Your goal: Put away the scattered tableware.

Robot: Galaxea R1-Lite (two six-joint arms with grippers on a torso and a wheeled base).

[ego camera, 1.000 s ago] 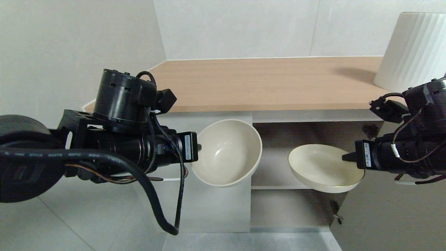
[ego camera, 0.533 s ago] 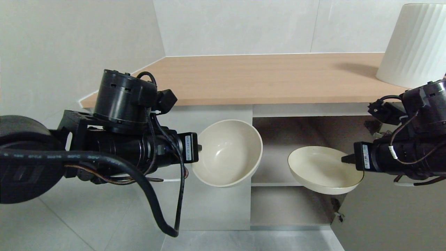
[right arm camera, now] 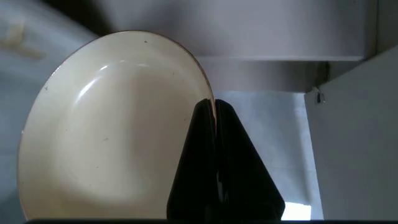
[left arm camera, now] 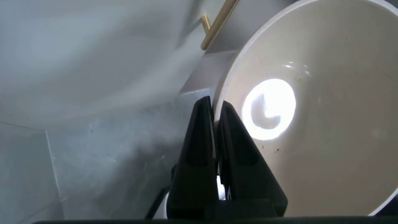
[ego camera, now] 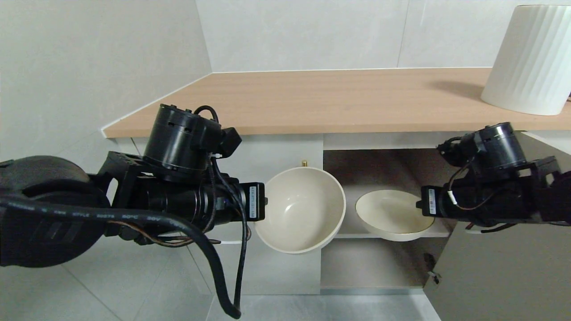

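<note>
Arms lie stretched forward, near level, one at 9 o'clock and one at 3 o'clock of the cabinet (ego camera: 379,165). We see the left gripper (left arm camera: 213,115) pinched narrow on the rim of the bowl (ego camera: 299,209), taking it at the bowl's own 9 o'clock edge. The bowl hangs in the air, tilted with its mouth toward us, in front of the closed door (ego camera: 276,147) and just below a small gold knob (ego camera: 305,163). The right gripper (right arm camera: 215,112) is likewise clamped thin on the rim of the plate (ego camera: 392,214), at its 3 o'clock edge. The plate hangs in the air, tilted with its mouth toward us, at the front of the open compartment; it is still moving in. Bowl and plate are near each other, apart. The open door (ego camera: 499,276) stands at 4 o'clock under the right arm. On the counter (ego camera: 334,102), a white ribbed shade (ego camera: 528,58) stands at 1 o'clock.
</note>
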